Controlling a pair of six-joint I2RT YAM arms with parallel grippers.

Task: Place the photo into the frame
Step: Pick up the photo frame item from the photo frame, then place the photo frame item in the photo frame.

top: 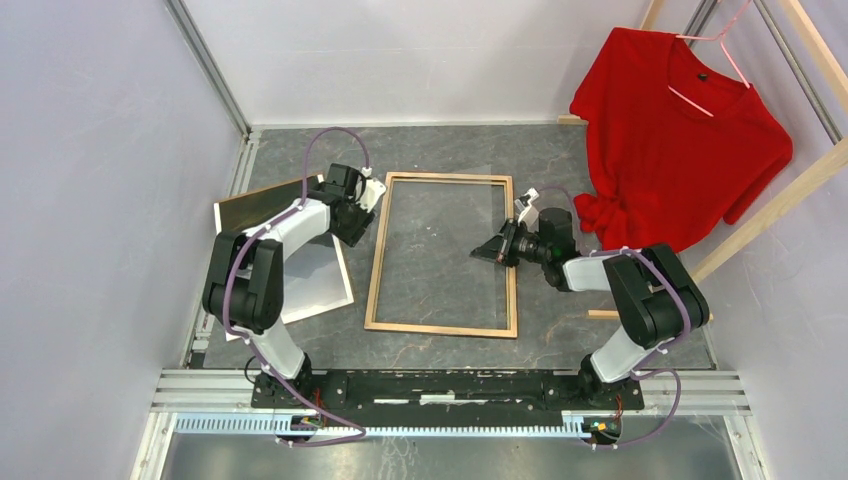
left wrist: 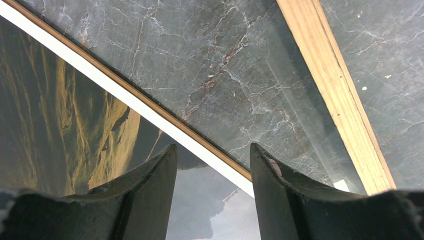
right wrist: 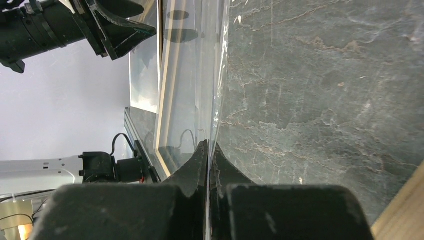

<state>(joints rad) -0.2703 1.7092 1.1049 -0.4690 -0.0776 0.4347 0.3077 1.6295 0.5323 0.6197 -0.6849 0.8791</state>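
Photo (top: pixel 325 280) and frame (top: pixel 378 260) lie flat on the table (top: pixel 450 145), long sides both running away from the robot, with the photo just beside the frame on its left. The left claw (top: pixel 355 215) is the farther one. It hangs with its fingers apart over the photo's right edge, by the frame's far left corner, so the photo must go to the right to get in. The right claw (top: pixel 495 250) is pinched tight on a clear sheet (right wrist: pixel 200 75) by the frame's right side.

White walls (top: pixel 100 150), dk marble tabletop (top: pixel 440 150), red shirt (top: pixel 670 150) on wood rack (top: pixel 800 188) rt.
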